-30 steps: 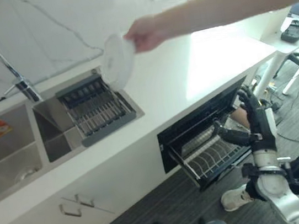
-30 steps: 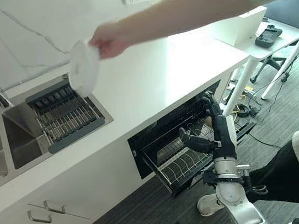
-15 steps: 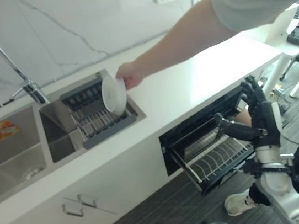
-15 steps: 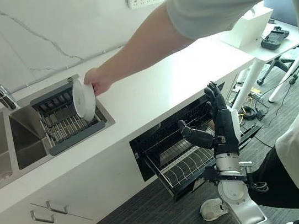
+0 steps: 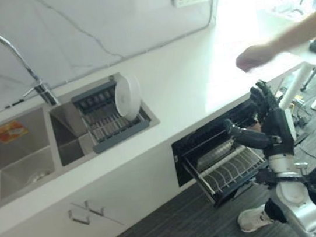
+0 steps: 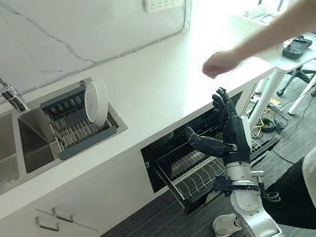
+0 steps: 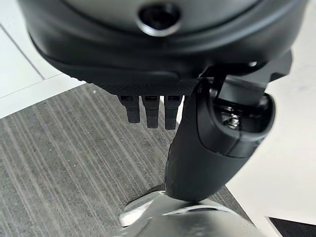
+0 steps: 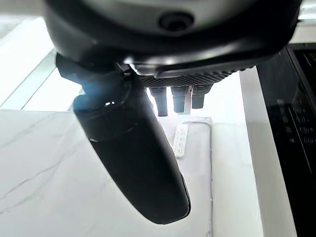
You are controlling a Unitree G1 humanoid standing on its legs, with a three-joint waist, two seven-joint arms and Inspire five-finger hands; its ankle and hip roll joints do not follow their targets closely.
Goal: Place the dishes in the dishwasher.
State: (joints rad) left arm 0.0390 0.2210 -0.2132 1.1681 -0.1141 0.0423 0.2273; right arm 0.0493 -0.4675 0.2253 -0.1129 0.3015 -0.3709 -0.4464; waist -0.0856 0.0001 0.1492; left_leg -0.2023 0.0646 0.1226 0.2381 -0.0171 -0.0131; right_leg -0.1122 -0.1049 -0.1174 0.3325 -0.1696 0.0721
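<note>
Standing on edge, plate [image 5: 128,96]

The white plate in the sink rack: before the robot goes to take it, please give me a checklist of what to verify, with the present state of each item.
1. White plate at rest in the drying rack, standing on edge, nobody holding it: ok.
2. Right hand free and open, fingers straight, raised in front of the dishwasher: ok.
3. Left hand free, hanging above the floor, fingers straight, holding nothing: ok.
4. Dishwasher rack pulled out, with free slots: ok.
5. Path to the plate free: not ok, the person's hand is above the counter, just beyond the right hand.
6. Plate steady in its slot: cannot tell.
</note>
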